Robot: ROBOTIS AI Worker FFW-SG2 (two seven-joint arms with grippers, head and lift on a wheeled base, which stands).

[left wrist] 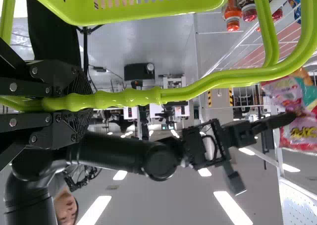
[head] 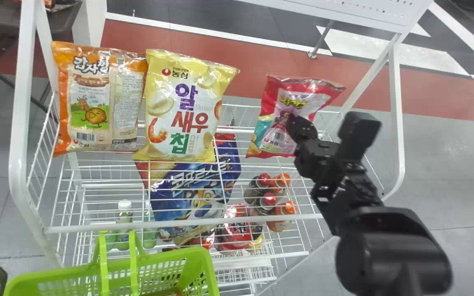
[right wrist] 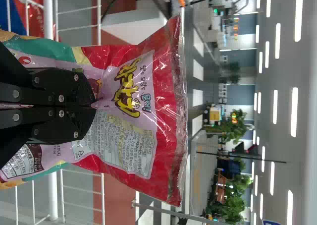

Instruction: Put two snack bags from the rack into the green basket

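Jaws of right gripper [right wrist: 94,106] clamped on a pinch of the red-and-pink snack bag [right wrist: 171,111], which spreads past their tips. Jaws of left gripper [left wrist: 81,103] closed round the handle [left wrist: 198,88] of the green basket [left wrist: 143,15]. Risk: slick film, shallow pinch; bag may twist or slip. Handle bars, left of the right jaws, could snag it. Unclear: pinch depth, behind the fingers; bag's clearance from rack [head: 179,223]. Basket's near side cut off.
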